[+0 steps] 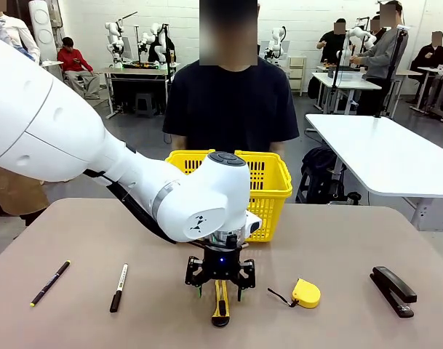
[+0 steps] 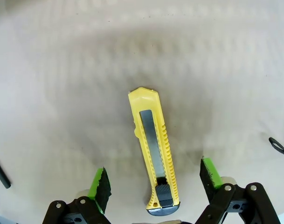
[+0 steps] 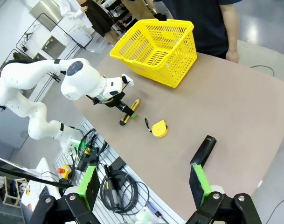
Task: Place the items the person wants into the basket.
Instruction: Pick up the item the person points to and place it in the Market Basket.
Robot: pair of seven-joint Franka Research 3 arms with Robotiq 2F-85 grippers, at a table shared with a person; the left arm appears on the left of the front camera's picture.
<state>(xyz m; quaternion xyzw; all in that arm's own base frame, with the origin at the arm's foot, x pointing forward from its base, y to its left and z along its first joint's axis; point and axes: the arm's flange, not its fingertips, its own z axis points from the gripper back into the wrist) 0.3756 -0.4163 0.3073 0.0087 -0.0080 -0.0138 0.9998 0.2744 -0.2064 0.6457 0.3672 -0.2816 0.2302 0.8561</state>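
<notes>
Yellow basket [image 1: 268, 196]: slotted plastic, upright on the far half of the table [image 1: 337, 240]; at 12 o'clock from the left gripper [image 1: 220, 289], near it but apart; the person [image 1: 230, 102] in a black T-shirt stands just behind it.
Yellow-and-black box cutter [image 1: 220, 304]: flat on the table near the front edge, at 6 o'clock from the basket; its length runs 12 to 6 in the front view; in the left wrist view [image 2: 153, 154] it lies between the two fingers, yellow nose toward 12, black end toward 6.
Robot's left gripper [image 2: 155, 175]: lowered over the box cutter, pointing down; jaws apart and astride it; the green pads [image 2: 100, 179] stand at 9 and 3 o'clock of the handle, bare table showing on both sides; no grip, nothing held.
Robot's right gripper [image 3: 144, 173]: high above the table's right end; jaws wide apart, nothing between them.
Black stapler [image 1: 393, 289]: flat on the table at 3 o'clock from the left gripper, well apart, near the right edge.
White-barrelled marker [image 1: 118, 287]: black cap; at 9 o'clock from the left gripper, lying roughly 12 to 6.
Thin black pen [image 1: 50, 282]: yellow tip; farther out at 9 o'clock, beyond the marker, tilted.
Yellow tape measure [image 1: 305, 292]: at 3 o'clock, between box cutter and stapler.
</notes>
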